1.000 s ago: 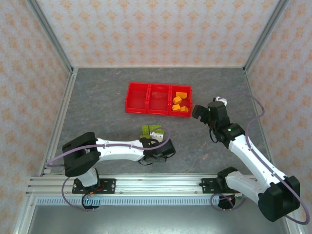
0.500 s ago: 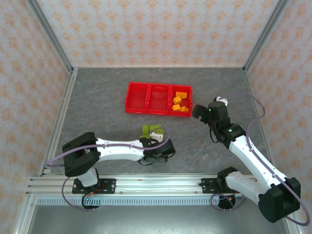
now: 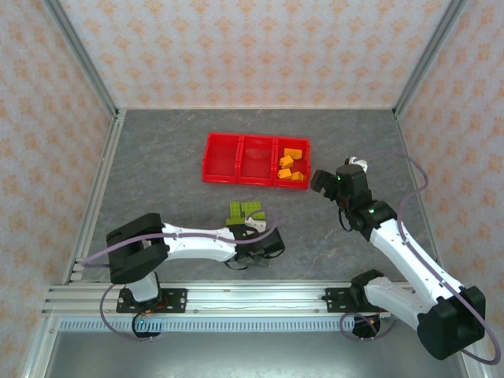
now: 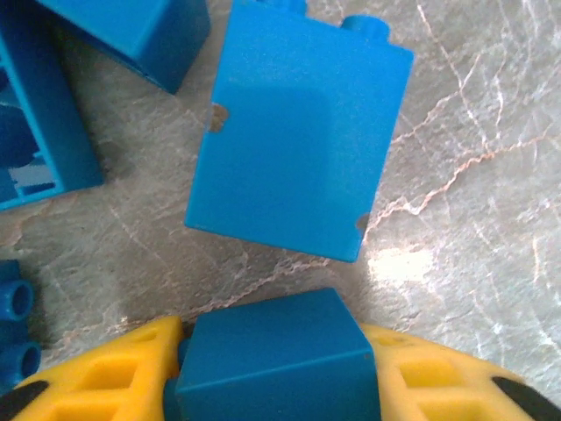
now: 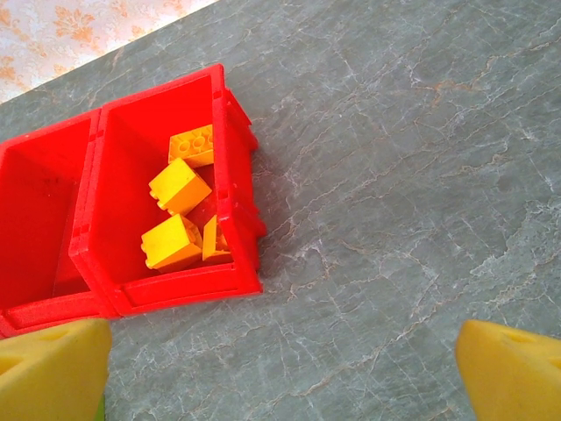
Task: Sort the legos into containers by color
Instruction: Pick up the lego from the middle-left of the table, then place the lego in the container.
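Top view: red tray (image 3: 236,135) sits toward the far edge of the tabletop (image 3: 157,173), about centre, long axis left-right. Its right compartment holds orange-yellow bricks (image 3: 290,164); the left and middle compartments look bare. Lime green bricks (image 3: 244,209) lie loose in a cluster between the tray and the near edge. Left gripper (image 3: 253,233) is low, just on the near side of that cluster; its jaws can't be read here. Right gripper (image 3: 321,179) hangs raised beside the tray's right end.

Left wrist view: yellow fingers (image 4: 105,377) are drawn in narrow against both sides of a small blue brick (image 4: 272,346), which reads as a grip. Can't tell whether the brick is lifted or on the surface. Right ahead lies a large blue brick (image 4: 298,132), flat, long axis pointing away from the gripper and slightly tilted, a thin gap between the two. More blue bricks (image 4: 44,114) lie at the left.

Right wrist view: right gripper jaws are spread wide with nothing between them. The tray's right compartment, with its four orange-yellow bricks, is ahead and to the left.

Judgement: the blue brick goes to a bare compartment. The tray lies straight toward the far edge from the left gripper, with the green cluster in between, so lift clear first. The left arm is the nearer one.
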`<act>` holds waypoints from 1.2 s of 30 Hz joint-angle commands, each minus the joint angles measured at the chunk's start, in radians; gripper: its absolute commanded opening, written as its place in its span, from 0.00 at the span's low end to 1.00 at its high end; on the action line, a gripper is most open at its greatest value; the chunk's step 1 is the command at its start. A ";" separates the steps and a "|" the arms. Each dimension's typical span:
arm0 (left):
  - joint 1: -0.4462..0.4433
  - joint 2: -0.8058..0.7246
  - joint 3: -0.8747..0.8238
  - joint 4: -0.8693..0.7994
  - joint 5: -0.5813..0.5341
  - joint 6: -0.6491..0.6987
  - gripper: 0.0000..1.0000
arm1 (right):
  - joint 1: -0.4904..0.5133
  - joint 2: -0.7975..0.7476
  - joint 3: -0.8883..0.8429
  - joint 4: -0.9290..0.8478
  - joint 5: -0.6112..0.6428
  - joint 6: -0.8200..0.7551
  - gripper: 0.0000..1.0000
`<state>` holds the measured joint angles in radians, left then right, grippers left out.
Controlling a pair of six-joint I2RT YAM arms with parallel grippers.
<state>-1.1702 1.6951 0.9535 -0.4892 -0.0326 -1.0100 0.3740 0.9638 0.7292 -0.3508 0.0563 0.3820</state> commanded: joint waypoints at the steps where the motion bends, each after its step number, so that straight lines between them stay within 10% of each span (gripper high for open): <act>1: -0.003 0.007 0.021 -0.032 -0.028 0.001 0.33 | 0.000 -0.008 -0.009 0.000 0.025 0.003 1.00; 15: 0.168 -0.133 0.262 -0.143 -0.177 0.267 0.26 | -0.001 -0.110 0.050 -0.035 0.179 -0.010 1.00; 36: 0.605 0.600 1.188 -0.263 -0.096 0.637 0.25 | -0.001 -0.248 0.006 -0.171 0.177 0.023 1.00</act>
<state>-0.5758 2.2673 2.0563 -0.6861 -0.1459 -0.4103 0.3740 0.7383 0.7536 -0.4801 0.1921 0.4007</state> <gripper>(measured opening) 0.406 0.999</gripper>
